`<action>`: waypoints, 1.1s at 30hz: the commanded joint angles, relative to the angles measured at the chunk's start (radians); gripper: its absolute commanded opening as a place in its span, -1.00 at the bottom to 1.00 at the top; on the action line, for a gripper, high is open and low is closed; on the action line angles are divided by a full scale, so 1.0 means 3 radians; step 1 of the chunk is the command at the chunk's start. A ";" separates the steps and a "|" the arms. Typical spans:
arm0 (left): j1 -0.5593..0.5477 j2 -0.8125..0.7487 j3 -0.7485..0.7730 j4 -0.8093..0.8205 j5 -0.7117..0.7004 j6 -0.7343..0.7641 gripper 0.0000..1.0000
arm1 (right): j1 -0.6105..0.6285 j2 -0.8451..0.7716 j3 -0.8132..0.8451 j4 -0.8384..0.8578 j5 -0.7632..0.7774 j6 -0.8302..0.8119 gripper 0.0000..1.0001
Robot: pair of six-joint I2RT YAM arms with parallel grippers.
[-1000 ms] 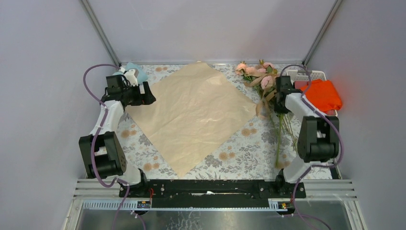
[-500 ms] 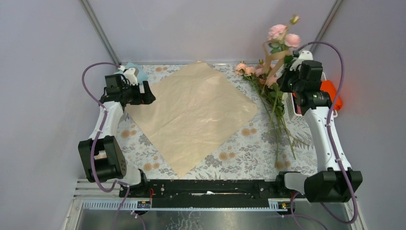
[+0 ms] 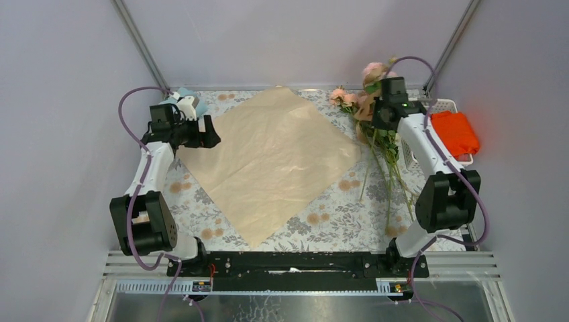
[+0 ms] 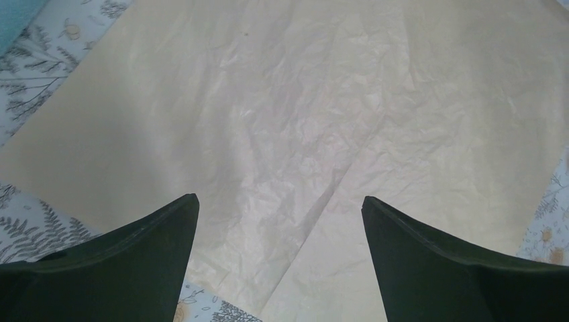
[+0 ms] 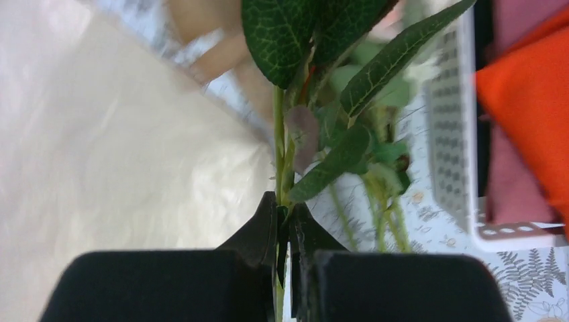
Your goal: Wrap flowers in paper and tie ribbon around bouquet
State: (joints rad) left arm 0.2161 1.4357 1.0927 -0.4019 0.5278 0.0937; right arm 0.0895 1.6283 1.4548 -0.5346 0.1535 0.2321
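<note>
The peach paper (image 3: 275, 161) lies flat as a diamond on the flowered table; it also fills the left wrist view (image 4: 302, 114). My left gripper (image 3: 209, 131) hovers open over the paper's left corner, with nothing between its fingers (image 4: 134, 261). My right gripper (image 3: 374, 115) is shut on a green stem (image 5: 282, 168) of the flowers (image 3: 373, 71). Some pink roses are raised above it, and the long stems (image 3: 389, 181) trail down to the table. A tan ribbon (image 3: 364, 106) hangs among the blooms, and blurred tan ribbon loops (image 5: 215, 54) show past the leaves.
A white basket (image 3: 443, 104) holding a bright orange cloth (image 3: 455, 131) stands at the right edge, close to the right arm. It also shows in the right wrist view (image 5: 448, 134). A light blue cloth (image 3: 186, 93) lies behind the left gripper.
The right gripper picked the flowers up off the table, raised them high, then came down and left toward the paper's right corner. The left arm has stayed still.
</note>
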 commanded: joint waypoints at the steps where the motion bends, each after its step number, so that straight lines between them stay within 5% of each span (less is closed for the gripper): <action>1: -0.0295 -0.0069 0.0169 -0.0131 0.0188 0.0280 0.97 | 0.0391 -0.0251 0.0036 -0.0205 -0.0729 -0.0520 -1.00; 3: -0.0467 -0.0086 0.0226 -0.0153 0.0268 0.0346 0.97 | 0.0393 -0.0650 -0.0358 0.0587 -0.2304 -0.0340 -1.00; 4: -0.0549 -0.0091 0.0259 -0.0156 0.0328 0.0368 0.97 | 0.0396 -0.0813 -0.0506 0.1043 -0.2614 -0.0186 -1.00; 6: -0.0688 -0.0061 0.0366 -0.0213 0.0430 0.0407 0.98 | 0.0392 -0.0925 -0.0490 0.0905 -0.1890 -0.0142 -1.00; 9: -0.0930 0.0016 0.0555 -0.0303 0.0440 0.0432 0.97 | 0.0392 -0.0596 -0.0128 0.0081 0.0417 -0.0215 -1.00; 10: -0.1021 0.0039 0.0601 -0.0307 0.0440 0.0440 0.97 | 0.0392 -0.0475 0.0012 -0.0193 0.0616 -0.0310 -1.00; 15: -0.1617 0.0309 0.0866 -0.0232 0.0539 0.0584 0.98 | 0.0403 -0.0834 -0.0602 0.0625 -0.1587 -0.0400 -1.00; 19: -0.1816 0.0646 0.1303 -0.0259 0.0753 0.0462 0.97 | 0.0402 -0.1112 -0.0794 0.1098 -0.2604 -0.0321 -1.00; 33: -0.2139 0.1026 0.1913 -0.0220 0.1003 0.0452 0.97 | 0.0402 -0.1367 -0.1128 0.1578 -0.3157 -0.0057 -1.00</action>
State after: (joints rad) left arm -0.3923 1.7233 1.6066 -0.4877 0.8146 0.2234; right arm 0.2070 1.2278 1.1316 -0.1322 -0.7250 0.1917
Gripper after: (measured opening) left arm 0.986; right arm 0.057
